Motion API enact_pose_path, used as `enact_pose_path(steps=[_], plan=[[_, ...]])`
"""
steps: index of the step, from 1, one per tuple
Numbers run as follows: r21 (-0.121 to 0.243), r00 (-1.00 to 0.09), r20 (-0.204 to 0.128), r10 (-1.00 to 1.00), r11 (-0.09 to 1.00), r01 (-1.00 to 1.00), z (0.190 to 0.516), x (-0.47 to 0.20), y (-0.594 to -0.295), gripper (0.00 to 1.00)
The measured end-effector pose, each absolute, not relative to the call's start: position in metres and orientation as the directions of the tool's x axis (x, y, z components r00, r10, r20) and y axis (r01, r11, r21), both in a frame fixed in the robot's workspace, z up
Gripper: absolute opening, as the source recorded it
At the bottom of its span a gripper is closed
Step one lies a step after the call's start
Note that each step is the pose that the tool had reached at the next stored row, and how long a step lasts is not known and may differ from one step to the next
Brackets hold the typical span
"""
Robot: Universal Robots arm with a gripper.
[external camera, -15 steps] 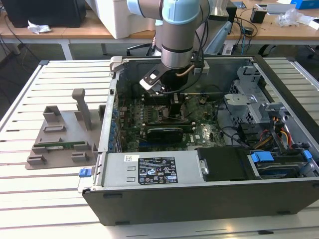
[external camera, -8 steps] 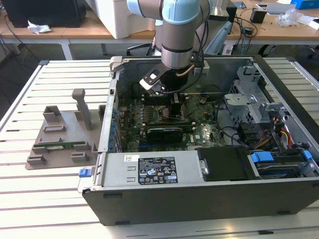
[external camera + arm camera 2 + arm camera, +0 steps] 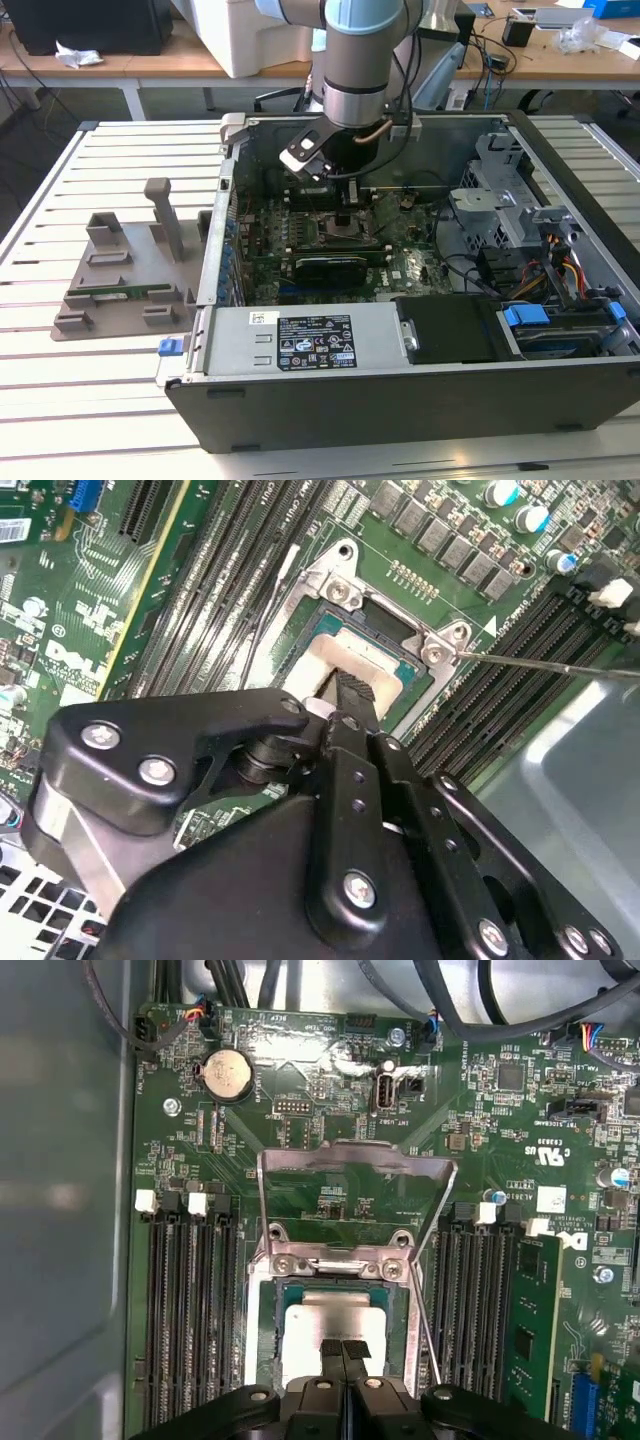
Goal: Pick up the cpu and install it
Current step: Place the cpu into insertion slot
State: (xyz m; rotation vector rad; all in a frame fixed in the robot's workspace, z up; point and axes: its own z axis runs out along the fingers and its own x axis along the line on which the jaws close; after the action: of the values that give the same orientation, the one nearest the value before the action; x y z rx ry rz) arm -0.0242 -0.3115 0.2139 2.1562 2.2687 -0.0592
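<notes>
gripper (image 3: 345, 1348) closing, holding nothing, tips right over the cpu (image 3: 335, 1320), flat in its socket (image 3: 268, 1320) (exterior view: gripper at 12 o'clock from the black card (image 3: 332, 266)).

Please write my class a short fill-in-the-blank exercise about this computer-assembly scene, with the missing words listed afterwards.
1. The cpu lies inside the socket, whose metal bracket stands ____.
2. The gripper, fingers closing, sits directly above the ____.
3. In the first wrist view, the round silver part on the motherboard is a coin ____.
4. The grey fixture lies outside the computer case, on the exterior view's ____.
Missing words: open; cpu; battery; left.
</notes>
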Motion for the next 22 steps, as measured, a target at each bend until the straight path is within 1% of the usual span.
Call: enact_pose_path(steps=[2,11,15,20,22], plan=[[-0.02,-0.073,-0.036,0.997,0.072,0.997,0.213,-0.024,-0.311,0.11],[-0.021,-0.074,-0.036,0.997,0.073,0.997,0.203,-0.018,-0.311,0.11],[-0.019,-0.074,-0.034,0.997,0.073,0.997,0.205,-0.013,-0.311,0.11],[-0.021,-0.074,-0.036,0.997,0.073,0.997,0.237,-0.013,-0.311,0.11],[-0.021,-0.074,-0.036,0.997,0.073,0.997,0.244,-0.013,-0.311,0.11]])
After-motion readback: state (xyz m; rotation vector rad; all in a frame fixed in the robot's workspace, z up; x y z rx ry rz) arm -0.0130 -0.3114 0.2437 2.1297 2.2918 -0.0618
